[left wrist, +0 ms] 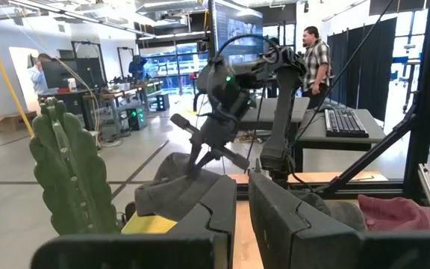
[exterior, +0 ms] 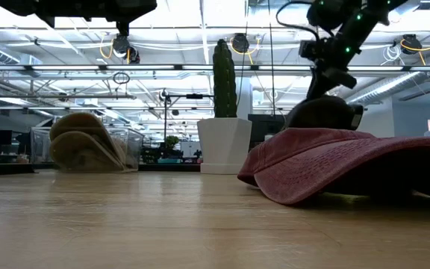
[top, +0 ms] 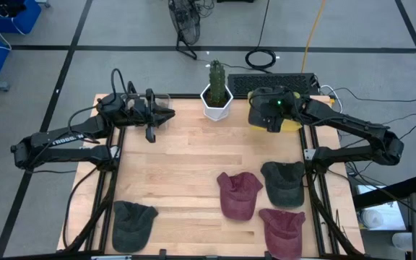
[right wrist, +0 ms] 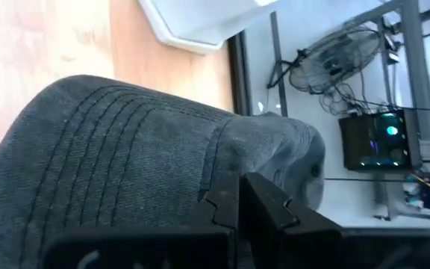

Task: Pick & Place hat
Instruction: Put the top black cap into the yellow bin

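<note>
While the right gripper (top: 271, 115) is clamped on the crown of a dark grey cloth cap (right wrist: 125, 157) at the far right corner of the wooden tabletop (top: 186, 159), the step in hand looks like setting that cap down over the yellow patch (top: 292, 126) beneath it, which may be a bin or a mat; I cannot tell which. Doing this well probably means lowering straight down until the fabric rests on the yellow surface, then parting the fingers and lifting clear without dragging the brim. The pinch sits at the front of the crown, by the brim seam, so the back hangs loose and could catch on an edge.

The white hexagonal pot with the tall green cactus (top: 217, 90) stands just beside the drop spot on the left, close enough to clip on a sideways swing. Three more caps lie near the front right: two maroon ones (top: 238, 193) and a dark grey one (top: 284, 182), with another dark cap (top: 133, 220) at the front left. The left gripper (top: 152, 123) waits at the far left, fingers nearly together and holding nothing, beside a clear box (exterior: 118, 146) of tan hats.
</note>
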Tool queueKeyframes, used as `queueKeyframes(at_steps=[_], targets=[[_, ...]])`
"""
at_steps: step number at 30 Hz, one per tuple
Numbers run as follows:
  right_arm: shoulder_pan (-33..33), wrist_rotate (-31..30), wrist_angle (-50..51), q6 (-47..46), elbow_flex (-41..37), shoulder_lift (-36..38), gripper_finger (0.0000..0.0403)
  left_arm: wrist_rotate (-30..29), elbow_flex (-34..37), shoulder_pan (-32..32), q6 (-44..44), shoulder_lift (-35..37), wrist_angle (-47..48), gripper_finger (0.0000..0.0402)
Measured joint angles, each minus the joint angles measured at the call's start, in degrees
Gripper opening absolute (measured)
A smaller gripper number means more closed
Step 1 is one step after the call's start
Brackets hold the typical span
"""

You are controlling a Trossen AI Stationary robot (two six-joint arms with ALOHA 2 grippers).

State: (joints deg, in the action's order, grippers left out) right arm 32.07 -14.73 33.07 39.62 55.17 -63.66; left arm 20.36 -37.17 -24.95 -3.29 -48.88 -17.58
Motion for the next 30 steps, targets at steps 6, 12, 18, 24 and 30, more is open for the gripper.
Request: queueKeyframes(at_steps=[6,12,18,24,30], targets=[[5.0,2.0,-4.5,5.0,-5.7,0.0,0.0004,0.0,0.0,0.0,0.0,0.0,0.0,0.0047],[10.2,1.4,-8.5,7.7,-11.2,0.0,0.0004,0.0,0.0,0.0,0.0,0.0,0.0,0.0047],[12.2,1.5,-15.7,7.8,-15.8,0.0,0.0004,0.0,0.0,0.0,-0.7,0.0,0.0,0.0047],[12.0,4.1,-18.8,8.9,-16.6,0.1,0.0004,0.0,0.0,0.0,-0.7,0.0,0.0,0.0047],[11.2,6.1,-21.0,9.3,-16.6,2.4,0.0004,0.0,0.0,0.0,-1.0,0.0,0.7,0.0047]])
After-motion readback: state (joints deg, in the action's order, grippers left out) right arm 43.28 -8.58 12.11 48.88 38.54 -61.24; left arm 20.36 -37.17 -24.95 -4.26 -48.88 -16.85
